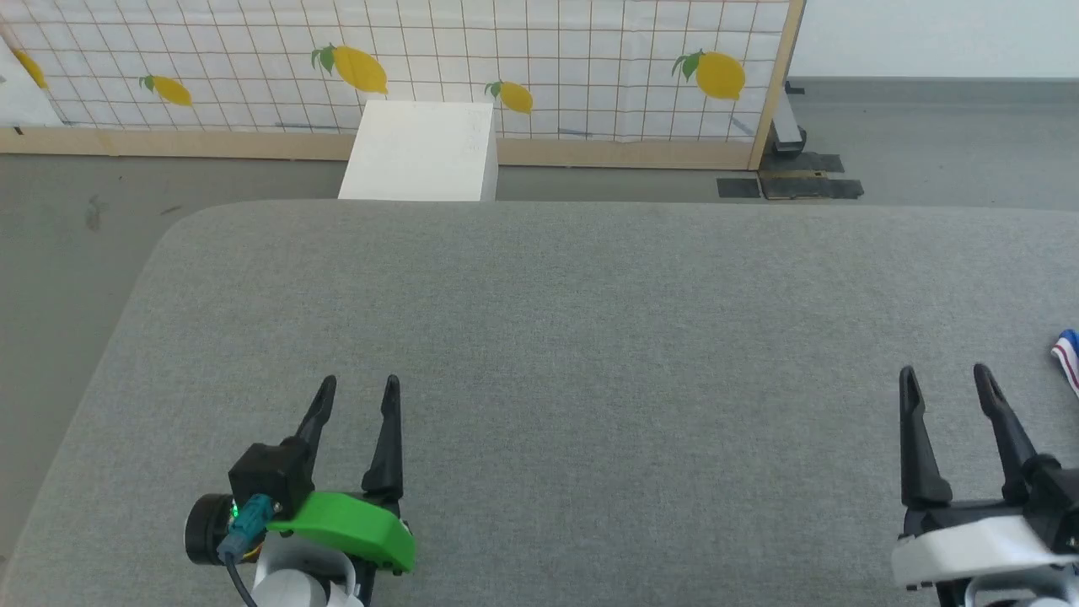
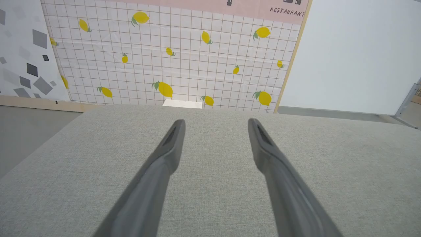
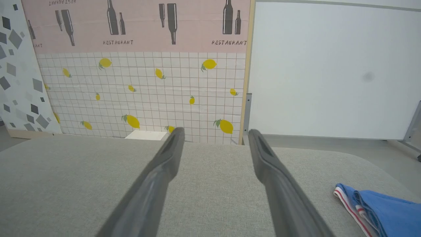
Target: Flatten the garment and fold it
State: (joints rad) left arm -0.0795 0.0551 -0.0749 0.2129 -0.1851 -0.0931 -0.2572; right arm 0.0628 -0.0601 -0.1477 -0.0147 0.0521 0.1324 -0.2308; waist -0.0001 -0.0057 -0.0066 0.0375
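While the garment (image 3: pixel 384 205) lies bunched toward the right side of the grey table (image 1: pixel 539 295), blue cloth with red-and-white trim showing, the left gripper (image 1: pixel 360 386) stands over the table's near left part and the right gripper (image 1: pixel 944 373) over its near right part, close to the garment. Both pairs of 2 fingers are spread apart and hold nothing.

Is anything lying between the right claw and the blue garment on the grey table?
Nothing visible does. Only bare grey table separates the open right claw from the garment, which lies bunched off to its right.
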